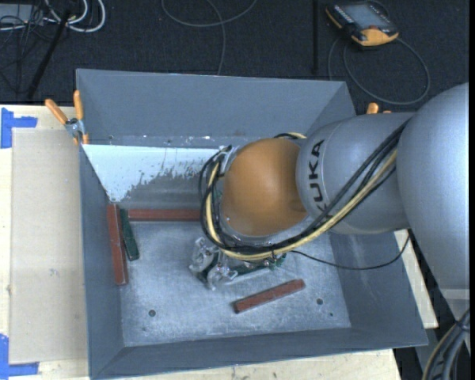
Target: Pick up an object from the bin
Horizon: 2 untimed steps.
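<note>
The reddish-brown bar lies flat on the floor of the grey bin, near the front wall, just beside the end effector, which is low at mid-bin, its grip impossible to tell; at the left wall a dark green stick lies alongside a long red-brown strip.

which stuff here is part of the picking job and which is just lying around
In the job: gripper, down in the grey bin; red-brown bar nearest it; left-wall red-brown strip; back-wall red-brown strip; dark green stick beside them.
Lying about: orange handheld device and cables, both outside the bin.
</note>
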Each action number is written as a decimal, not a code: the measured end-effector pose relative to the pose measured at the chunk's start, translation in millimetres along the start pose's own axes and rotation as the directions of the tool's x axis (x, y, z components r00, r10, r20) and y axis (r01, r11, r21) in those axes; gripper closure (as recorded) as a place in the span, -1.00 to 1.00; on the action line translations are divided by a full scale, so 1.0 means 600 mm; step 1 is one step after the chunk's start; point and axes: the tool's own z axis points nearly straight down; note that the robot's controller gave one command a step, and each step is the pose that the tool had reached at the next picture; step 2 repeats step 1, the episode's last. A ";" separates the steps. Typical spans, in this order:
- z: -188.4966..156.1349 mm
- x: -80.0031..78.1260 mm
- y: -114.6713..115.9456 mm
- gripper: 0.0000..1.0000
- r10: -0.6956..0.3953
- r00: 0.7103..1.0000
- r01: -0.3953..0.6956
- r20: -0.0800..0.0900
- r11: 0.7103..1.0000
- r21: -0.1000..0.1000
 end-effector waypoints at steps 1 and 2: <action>-0.248 -0.053 -0.007 1.00 -0.061 0.998 0.061 -0.012 0.998 -0.002; -0.248 -0.053 -0.007 1.00 -0.061 0.998 0.061 -0.012 0.998 -0.002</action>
